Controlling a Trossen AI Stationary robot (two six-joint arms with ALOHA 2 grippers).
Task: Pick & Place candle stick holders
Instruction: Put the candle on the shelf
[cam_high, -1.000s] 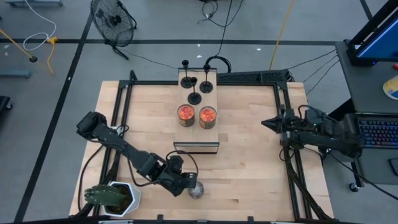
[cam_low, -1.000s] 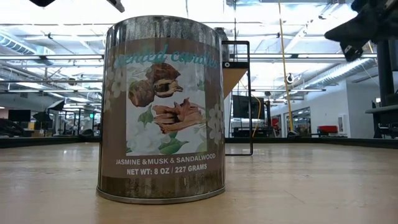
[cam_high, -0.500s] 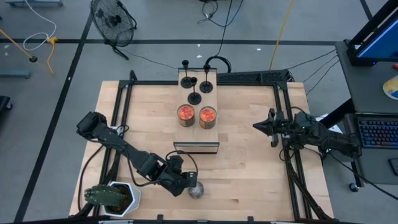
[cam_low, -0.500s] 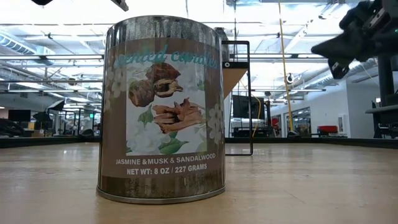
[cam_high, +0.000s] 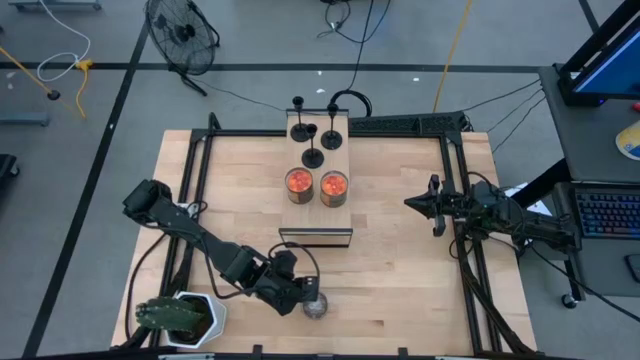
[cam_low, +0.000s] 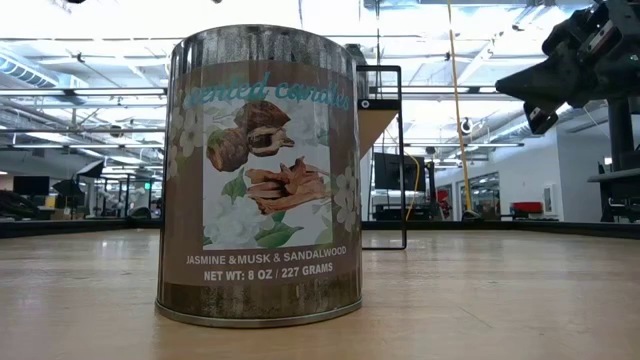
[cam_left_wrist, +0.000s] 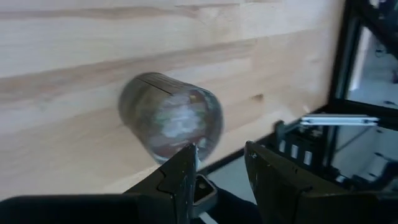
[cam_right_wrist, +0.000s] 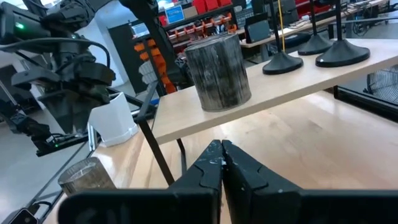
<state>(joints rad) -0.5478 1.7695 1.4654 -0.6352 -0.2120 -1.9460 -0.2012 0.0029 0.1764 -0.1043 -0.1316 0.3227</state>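
High view, taken from the table's near edge outward with the raised wooden shelf as the reference: a white hexagonal pot holding a green plant sits at the near left corner, well apart from the shelf. Right of it, the left gripper hovers above the table just beside a scented-candle tin, which stands on the near side of the shelf; the wrist view shows its fingers parted, with the tin ahead of them and nothing between them. Left-hand state: open, holding nothing. To the right of the shelf, over the table's right rail, the right gripper points toward the shelf with its fingers pressed together on nothing. On the shelf's nearer half stand two candle jars with orange tops, side by side. Beyond them, on the shelf's farther half, stand the three candle stick holders, black, upright, close together, each on a disc base; neither gripper touches them. A floor fan stands past the table's far left corner.
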